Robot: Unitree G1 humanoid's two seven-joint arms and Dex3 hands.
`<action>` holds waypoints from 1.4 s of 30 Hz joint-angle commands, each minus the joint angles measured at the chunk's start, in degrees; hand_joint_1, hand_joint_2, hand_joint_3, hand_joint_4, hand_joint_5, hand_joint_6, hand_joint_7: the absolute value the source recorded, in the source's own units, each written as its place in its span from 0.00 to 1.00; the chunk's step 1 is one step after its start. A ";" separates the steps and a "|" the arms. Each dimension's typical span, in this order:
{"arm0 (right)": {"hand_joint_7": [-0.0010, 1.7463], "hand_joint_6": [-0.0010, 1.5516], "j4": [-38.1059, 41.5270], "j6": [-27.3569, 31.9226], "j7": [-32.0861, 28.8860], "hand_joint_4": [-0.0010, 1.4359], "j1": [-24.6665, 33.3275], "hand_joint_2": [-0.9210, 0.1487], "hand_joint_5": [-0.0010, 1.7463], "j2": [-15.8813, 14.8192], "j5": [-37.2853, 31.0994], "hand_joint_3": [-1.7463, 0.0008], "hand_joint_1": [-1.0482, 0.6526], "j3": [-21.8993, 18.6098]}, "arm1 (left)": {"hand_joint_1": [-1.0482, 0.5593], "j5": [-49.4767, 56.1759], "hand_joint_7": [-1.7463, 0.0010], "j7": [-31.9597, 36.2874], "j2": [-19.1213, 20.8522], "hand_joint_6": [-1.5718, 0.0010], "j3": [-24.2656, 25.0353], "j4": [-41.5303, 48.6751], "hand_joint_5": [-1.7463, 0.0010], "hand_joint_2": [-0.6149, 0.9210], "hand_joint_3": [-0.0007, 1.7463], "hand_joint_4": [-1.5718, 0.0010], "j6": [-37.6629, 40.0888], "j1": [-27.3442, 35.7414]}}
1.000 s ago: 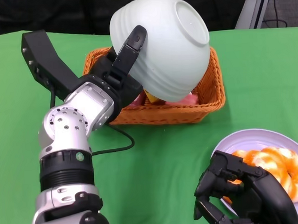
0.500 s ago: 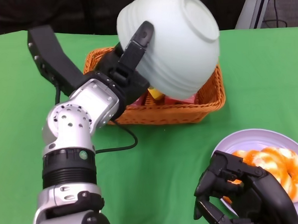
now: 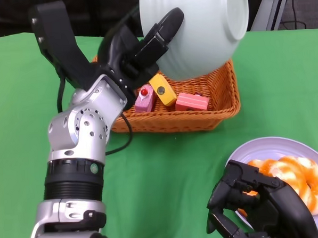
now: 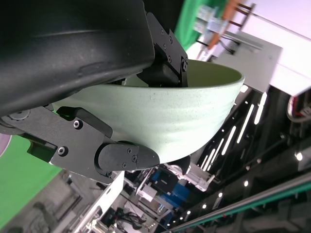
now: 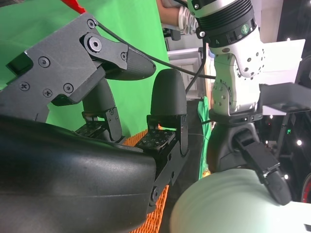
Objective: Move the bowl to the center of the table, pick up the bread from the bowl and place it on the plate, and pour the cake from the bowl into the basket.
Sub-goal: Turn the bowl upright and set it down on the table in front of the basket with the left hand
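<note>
left hand (image 3: 144, 48): grips the bowl (image 3: 199, 29) at its rim, fingers on the outer wall; raised above the table
bowl: pale green, ribbed sides, held in the air tipped over so its base faces up and to the right; sits over the back part of the basket (image 3: 222, 102); left wrist view shows the rim clamped between the fingers (image 4: 167, 73)
right hand (image 3: 257, 207): low at the near right, fingers curled in, nothing visible in them; overlaps the near edge of the plate (image 3: 310, 151), contact unclear
basket: orange wicker, on the green table (image 3: 167, 177) beyond centre, just under the bowl
cake: three pieces lying inside the basket — pink with red dot (image 3: 144, 98), yellow (image 3: 163, 89), pink block (image 3: 192, 102); close together, yellow leaning on the first pink one
bread (image 3: 290, 179): orange and white twisted ring, lying on the plate
plate: pale lilac, at the near right of the table, well apart from the basket
cable (image 3: 121, 139): black, loops through the air between the left forearm and the left gripper
</note>
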 commanded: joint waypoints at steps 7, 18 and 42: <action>0.80 0.40 -0.11 0.02 -0.13 0.45 -0.35 0.40 0.92 -0.38 -0.36 0.44 0.48 0.01 | 0.52 12.05 0.19 -8.03 4.66 0.54 -6.93 -3.93 0.00 0.98 0.29 0.55 -17.29 2.04; 0.81 0.40 0.13 -0.52 -0.47 0.46 -1.47 0.42 0.93 -0.38 -0.89 0.43 0.48 -0.52 | 0.51 32.96 0.23 -9.28 14.81 0.58 -12.96 4.63 0.00 1.00 0.29 0.55 -57.80 4.93; 0.81 0.40 -0.34 0.35 -0.14 0.46 -1.71 0.40 0.93 -0.58 0.29 0.45 0.48 -1.35 | 0.52 87.64 0.09 41.90 35.91 0.70 -14.00 13.17 0.00 0.99 0.12 0.62 -95.23 10.01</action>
